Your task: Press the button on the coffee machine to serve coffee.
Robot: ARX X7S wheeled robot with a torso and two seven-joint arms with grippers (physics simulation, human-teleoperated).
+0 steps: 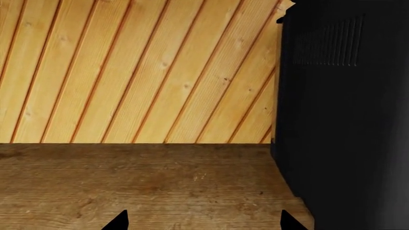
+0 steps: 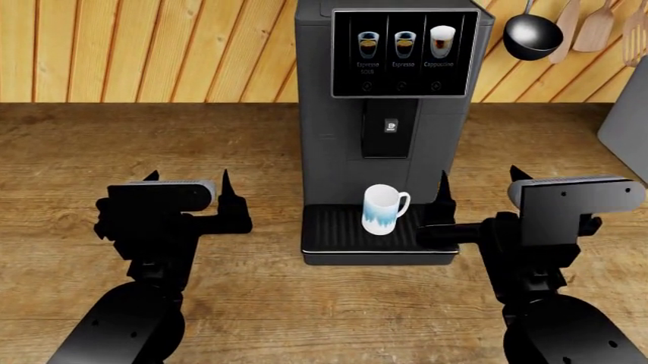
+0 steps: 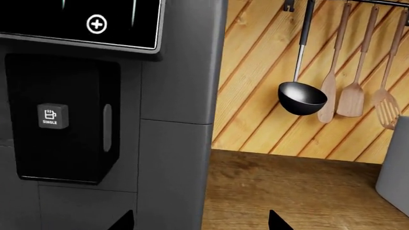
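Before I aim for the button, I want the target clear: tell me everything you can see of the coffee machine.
The coffee machine is a tall dark grey box standing upright on the wooden counter against the plank wall. Its glossy black screen shows three drink pictures. Below sits a black spout block with a small grey button marked SINGLE. A white and blue mug stands on its ridged black drip tray. Neither gripper touches it.
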